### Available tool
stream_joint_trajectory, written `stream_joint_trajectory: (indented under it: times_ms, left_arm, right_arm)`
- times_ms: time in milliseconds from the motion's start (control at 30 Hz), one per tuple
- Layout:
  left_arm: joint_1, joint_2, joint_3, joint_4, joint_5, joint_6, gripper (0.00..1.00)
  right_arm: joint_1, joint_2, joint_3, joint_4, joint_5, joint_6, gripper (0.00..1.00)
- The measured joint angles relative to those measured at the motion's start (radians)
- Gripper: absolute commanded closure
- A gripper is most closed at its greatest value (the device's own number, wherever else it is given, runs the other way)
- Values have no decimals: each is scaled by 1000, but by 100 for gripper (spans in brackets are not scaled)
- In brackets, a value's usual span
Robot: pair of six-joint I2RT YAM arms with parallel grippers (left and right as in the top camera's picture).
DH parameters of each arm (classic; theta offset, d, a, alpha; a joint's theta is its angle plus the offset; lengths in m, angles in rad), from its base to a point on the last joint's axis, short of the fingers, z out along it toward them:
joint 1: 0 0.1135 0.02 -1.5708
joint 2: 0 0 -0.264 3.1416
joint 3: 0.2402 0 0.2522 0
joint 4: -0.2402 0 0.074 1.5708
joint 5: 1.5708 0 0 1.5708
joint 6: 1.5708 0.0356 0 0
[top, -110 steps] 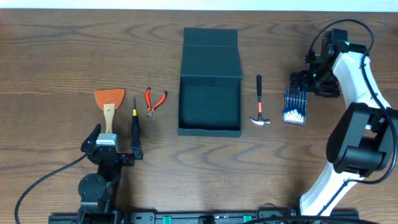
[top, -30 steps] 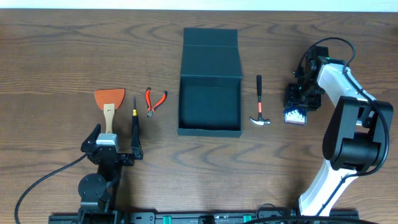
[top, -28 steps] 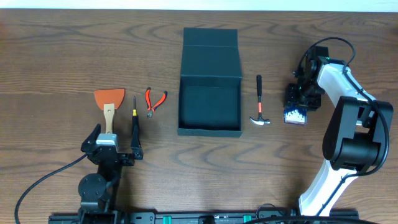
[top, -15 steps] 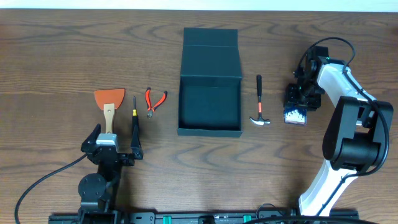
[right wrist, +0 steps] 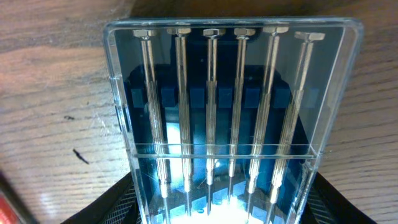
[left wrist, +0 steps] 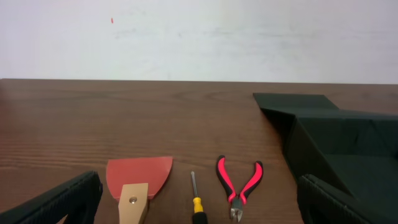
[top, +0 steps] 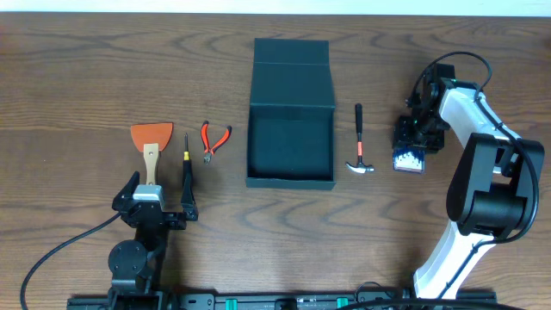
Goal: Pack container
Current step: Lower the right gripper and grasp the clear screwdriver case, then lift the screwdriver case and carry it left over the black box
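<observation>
The dark teal container (top: 290, 142) stands open in the table's middle, its flap lid (top: 291, 62) lying back; its near wall shows in the left wrist view (left wrist: 348, 149). My right gripper (top: 413, 129) sits over the small clear case of precision screwdrivers (top: 407, 158), right of the container. In the right wrist view the case (right wrist: 230, 106) fills the frame, and my gripper (right wrist: 227, 208) has a finger (right wrist: 102, 208) pressed on each side. My left gripper (top: 158, 203) rests open and empty at the front left, fingers wide apart (left wrist: 199, 202).
A hammer (top: 360, 142) lies between the container and the case. Left of the container lie red-handled pliers (top: 213, 139), a black and yellow screwdriver (top: 186, 168) and an orange scraper (top: 151, 142). The scraper (left wrist: 138, 180), screwdriver (left wrist: 197, 202) and pliers (left wrist: 239, 183) lie before the left wrist.
My right arm came down from just above onto the precision screwdriver case, which shifted slightly. Over the last second almost nothing has moved. The left arm is still.
</observation>
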Motion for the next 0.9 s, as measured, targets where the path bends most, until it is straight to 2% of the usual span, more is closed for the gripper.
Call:
stream_joint_trajectory:
  times_ms: [900]
  left_arm:
    - [0,0,0,0,0,0,2]
  right_arm:
    - [5,3,234,-194,-35,-17,68]
